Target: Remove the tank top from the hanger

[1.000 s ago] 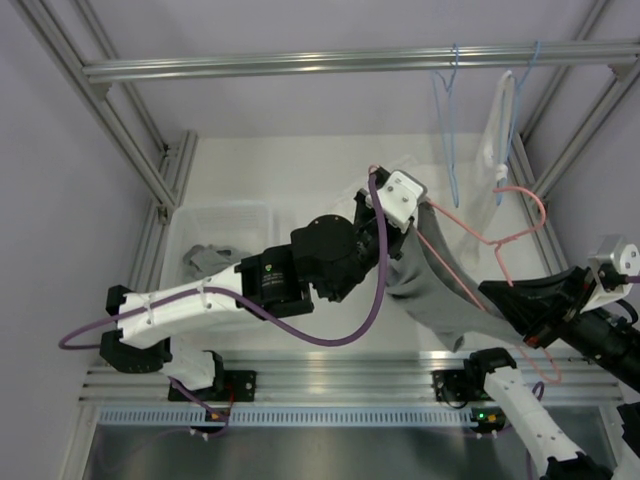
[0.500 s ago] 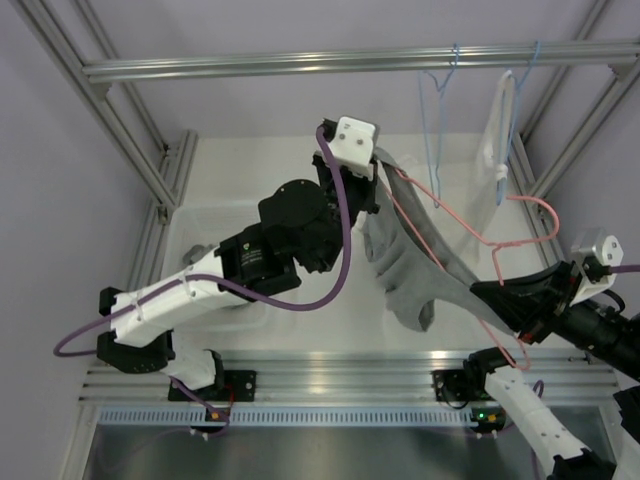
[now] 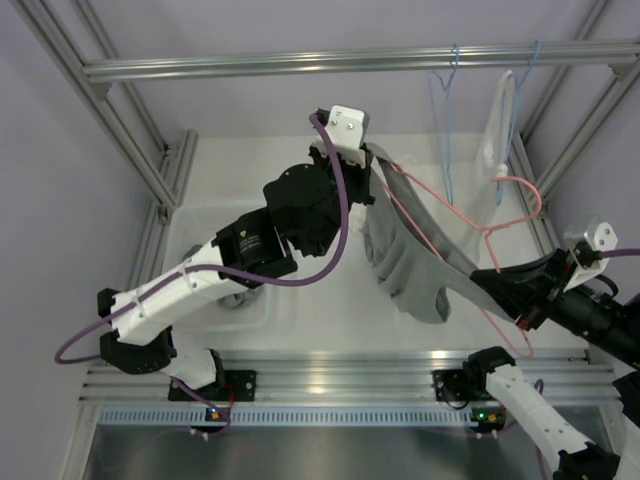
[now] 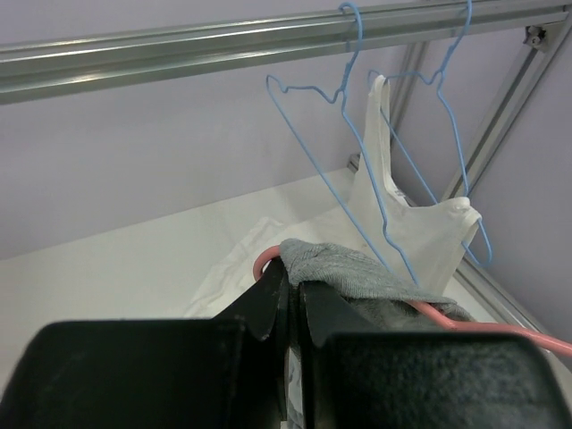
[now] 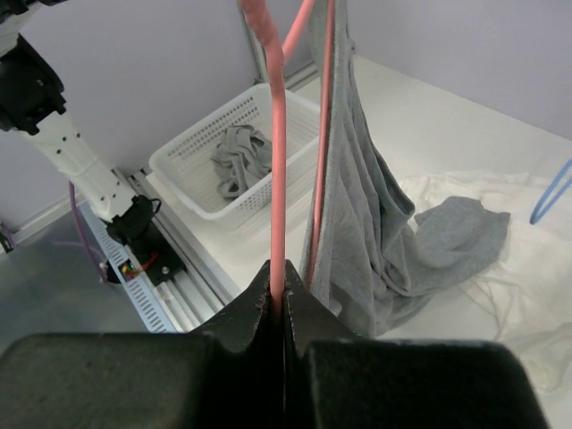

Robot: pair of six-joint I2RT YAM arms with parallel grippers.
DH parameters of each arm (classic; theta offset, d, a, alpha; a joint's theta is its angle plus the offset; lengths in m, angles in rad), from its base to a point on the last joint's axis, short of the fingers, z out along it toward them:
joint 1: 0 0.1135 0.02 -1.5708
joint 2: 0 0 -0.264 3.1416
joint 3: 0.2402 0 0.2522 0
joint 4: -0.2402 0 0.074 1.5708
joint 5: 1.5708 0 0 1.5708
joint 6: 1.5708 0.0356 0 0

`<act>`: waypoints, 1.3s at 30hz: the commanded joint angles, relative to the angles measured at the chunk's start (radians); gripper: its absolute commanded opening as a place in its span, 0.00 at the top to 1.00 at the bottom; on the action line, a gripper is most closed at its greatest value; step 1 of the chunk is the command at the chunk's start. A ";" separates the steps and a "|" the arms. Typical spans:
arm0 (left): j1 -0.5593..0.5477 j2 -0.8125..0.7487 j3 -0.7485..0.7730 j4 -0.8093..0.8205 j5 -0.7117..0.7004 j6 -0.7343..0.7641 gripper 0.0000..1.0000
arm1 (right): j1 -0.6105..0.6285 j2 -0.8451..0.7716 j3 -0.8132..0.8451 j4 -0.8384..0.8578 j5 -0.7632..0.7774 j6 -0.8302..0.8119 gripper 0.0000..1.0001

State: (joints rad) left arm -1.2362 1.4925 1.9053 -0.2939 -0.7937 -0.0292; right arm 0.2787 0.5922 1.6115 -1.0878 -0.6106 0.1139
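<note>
Pulling in opposite directions looks to be the idea. The right pincer is clamped on the wire of the pink hanger, anchoring it at the near right. The left pincer, raised toward the far side, is closed on an edge of the grey tank top. The garment hangs stretched between them above the worktop, partly on the hanger, probably so the fabric can slide off the wire.

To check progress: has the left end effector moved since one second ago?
Yes. The left end effector moved up and left in the top view, closer to the overhead rail.
</note>
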 commanded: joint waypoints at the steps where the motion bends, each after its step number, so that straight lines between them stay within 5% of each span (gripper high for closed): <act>1: 0.089 -0.069 0.026 0.012 -0.110 -0.017 1.00 | 0.043 -0.012 0.045 -0.040 0.060 -0.040 1.00; 9: 0.138 -0.146 -0.153 0.006 0.428 0.020 1.00 | 0.063 0.076 0.045 -0.011 0.039 -0.045 1.00; 12: 0.138 -0.153 -0.218 0.016 0.412 0.021 1.00 | 0.062 0.095 0.047 -0.001 0.051 -0.048 1.00; 19: 0.173 -0.147 -0.233 0.016 -0.043 -0.078 1.00 | 0.115 0.075 -0.001 -0.050 0.198 -0.082 1.00; 22: 0.230 -0.205 -0.276 0.012 -0.068 -0.158 1.00 | 0.169 0.057 -0.033 -0.063 0.273 -0.091 1.00; 32: 0.423 -0.195 -0.270 -0.101 0.132 -0.282 1.00 | 0.218 0.028 0.010 -0.063 0.221 -0.141 1.00; 35: 0.522 -0.175 -0.250 -0.146 0.298 -0.373 1.00 | 0.220 0.006 0.004 -0.035 0.224 -0.129 1.00; 39: 0.526 -0.158 -0.272 -0.096 0.567 -0.322 1.00 | 0.220 -0.006 -0.117 0.095 0.082 -0.059 1.00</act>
State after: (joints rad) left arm -0.7994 1.3296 1.6100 -0.4065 -0.2192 -0.3927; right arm 0.4824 0.6518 1.5211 -1.0428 -0.4152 0.0139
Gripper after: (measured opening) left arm 0.038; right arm 0.009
